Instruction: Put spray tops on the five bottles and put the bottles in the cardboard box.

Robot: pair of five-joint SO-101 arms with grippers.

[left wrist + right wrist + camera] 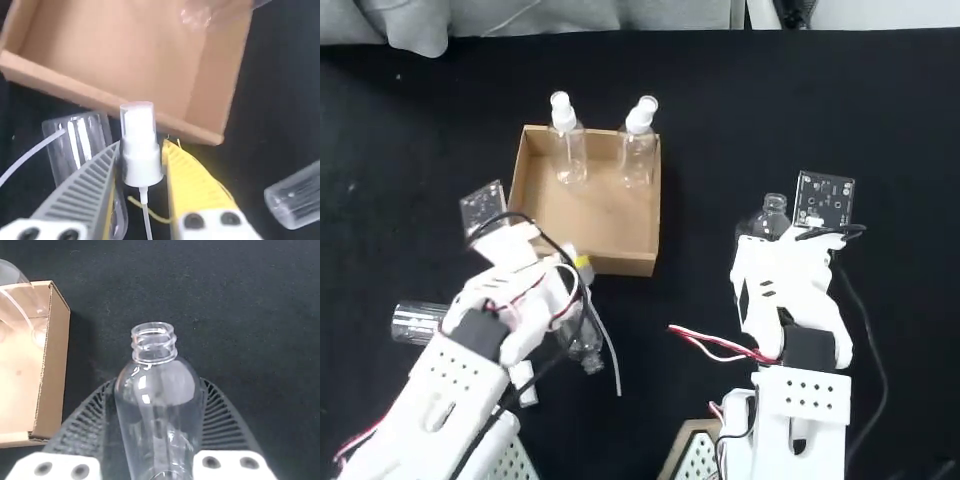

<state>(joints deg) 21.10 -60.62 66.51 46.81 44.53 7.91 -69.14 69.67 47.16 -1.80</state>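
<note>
two capped bottles, one [569, 152] beside the other [638, 155], were seen standing upright inside the cardboard box [605, 215], against its far wall. just outside the box's near wall, the left gripper [141, 147] was closed on a white spray top [137, 117], pinched at the collar, with its thin dip tube [146, 210] trailing back between the jaws. off the box's right wall, and apart from it, the right gripper [156, 385] was clamped round the shoulder of an uncapped bottle [154, 342], whose open neck stood free. two bare bottles were seen lying on the dark worktop [820, 100]: one [420, 322] well apart from the box's near left corner, and one [582, 348] closer to the near wall, partly under the left arm [450, 370]. the step in hand was judged to be the capping of the held bottle. for that to be done well, the spray top would need to be carried from the near wall across to the open neck, the dip tube threaded into the opening first, and the collar brought down squarely rather than cocked. the bottle should be gripped firmly and its neck left uncovered. the tube, being thin and bendy, was judged likely to catch on the rim if the approach were tilted.
</note>
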